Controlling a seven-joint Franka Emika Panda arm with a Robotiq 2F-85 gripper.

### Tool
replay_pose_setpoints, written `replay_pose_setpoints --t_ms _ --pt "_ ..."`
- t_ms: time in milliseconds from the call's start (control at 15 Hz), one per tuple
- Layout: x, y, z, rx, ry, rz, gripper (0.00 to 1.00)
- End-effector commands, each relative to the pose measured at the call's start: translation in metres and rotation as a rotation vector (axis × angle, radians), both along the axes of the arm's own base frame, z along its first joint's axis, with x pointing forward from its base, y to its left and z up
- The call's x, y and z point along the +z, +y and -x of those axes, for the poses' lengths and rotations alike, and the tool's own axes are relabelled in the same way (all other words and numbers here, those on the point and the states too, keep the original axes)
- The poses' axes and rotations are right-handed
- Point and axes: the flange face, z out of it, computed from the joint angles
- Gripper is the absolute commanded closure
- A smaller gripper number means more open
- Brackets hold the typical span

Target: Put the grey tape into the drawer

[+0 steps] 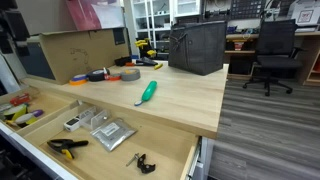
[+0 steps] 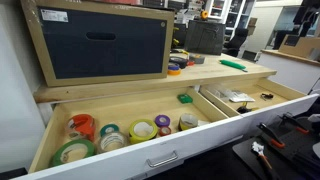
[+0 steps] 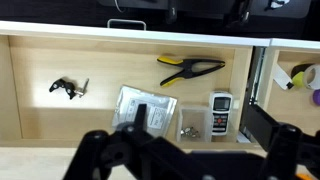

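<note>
The grey tape (image 1: 128, 73) lies flat on the wooden tabletop near the back, next to a blue-and-black roll (image 1: 97, 75) and a flat orange ring (image 1: 78, 79). The drawer (image 1: 12, 97) is pulled open at the far left and holds yellow, red and purple items; its edge shows in the wrist view (image 3: 303, 88). My gripper (image 3: 200, 135) shows in the wrist view. It hangs above the wider drawer (image 3: 40, 60) with its fingers wide apart and nothing between them. The tape is out of the wrist view.
The wider drawer holds a black-yellow clamp (image 3: 190, 70), a silver packet (image 3: 145, 108), a white meter (image 3: 221, 110) and a small black part (image 3: 68, 88). A green-handled tool (image 1: 147, 93), a grey bag (image 1: 196, 47) and a cardboard box (image 1: 75, 52) are on the tabletop.
</note>
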Motion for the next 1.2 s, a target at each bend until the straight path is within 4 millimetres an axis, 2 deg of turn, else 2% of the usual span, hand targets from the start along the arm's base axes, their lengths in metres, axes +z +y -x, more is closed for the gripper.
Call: replay_pose_setpoints --t_ms 0,200,400,800,1133 --pt "0.001 0.000 0.000 0.000 0.001 0.000 0.00" --pt "0.001 0.000 0.000 0.000 0.001 0.000 0.00" --pt "0.000 0.011 -0.020 0.032 -0.008 -0.001 0.00" --pt "-0.007 0.057 -0.083 0.115 -0.068 0.038 0.00" --pt "-0.020 0.075 -0.127 0.106 -0.103 0.064 0.00"
